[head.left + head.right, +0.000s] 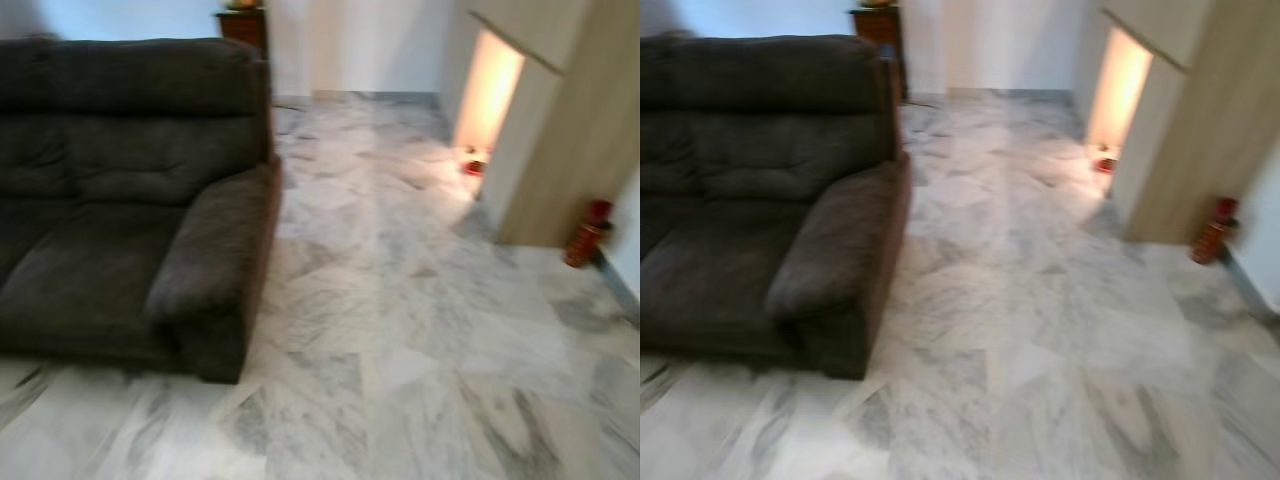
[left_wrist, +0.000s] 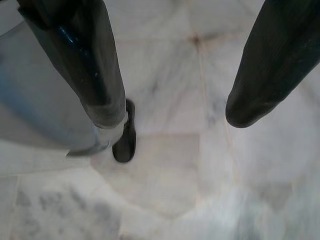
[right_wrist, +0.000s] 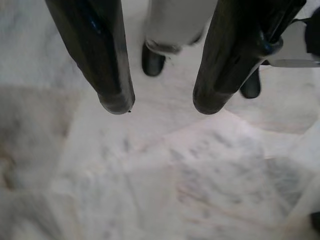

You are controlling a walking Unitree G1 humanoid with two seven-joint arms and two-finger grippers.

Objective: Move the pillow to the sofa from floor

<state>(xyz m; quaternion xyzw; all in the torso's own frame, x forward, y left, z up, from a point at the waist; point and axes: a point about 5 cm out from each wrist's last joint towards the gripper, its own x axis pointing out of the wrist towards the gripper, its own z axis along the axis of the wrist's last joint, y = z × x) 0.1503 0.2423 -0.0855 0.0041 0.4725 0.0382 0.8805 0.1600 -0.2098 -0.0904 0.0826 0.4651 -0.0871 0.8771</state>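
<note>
Marble floor (image 1: 420, 330), grey-veined, ahead and right. Dark brown sofa (image 1: 120, 200) on left, seat bare. Pillow location: cannot tell. Red object (image 1: 587, 232) by wooden partition (image 1: 575, 120), far right. Left gripper (image 2: 172, 112) hanging over floor, fingers spread wide, holding nothing. Right gripper (image 3: 162, 107) likewise over floor, fingers parted, holding nothing.

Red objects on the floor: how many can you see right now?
2. A small red object sits at the foot of the lit doorway. A red-topped canister stands against the wooden panel, on the right. Blur may hide others.
</note>
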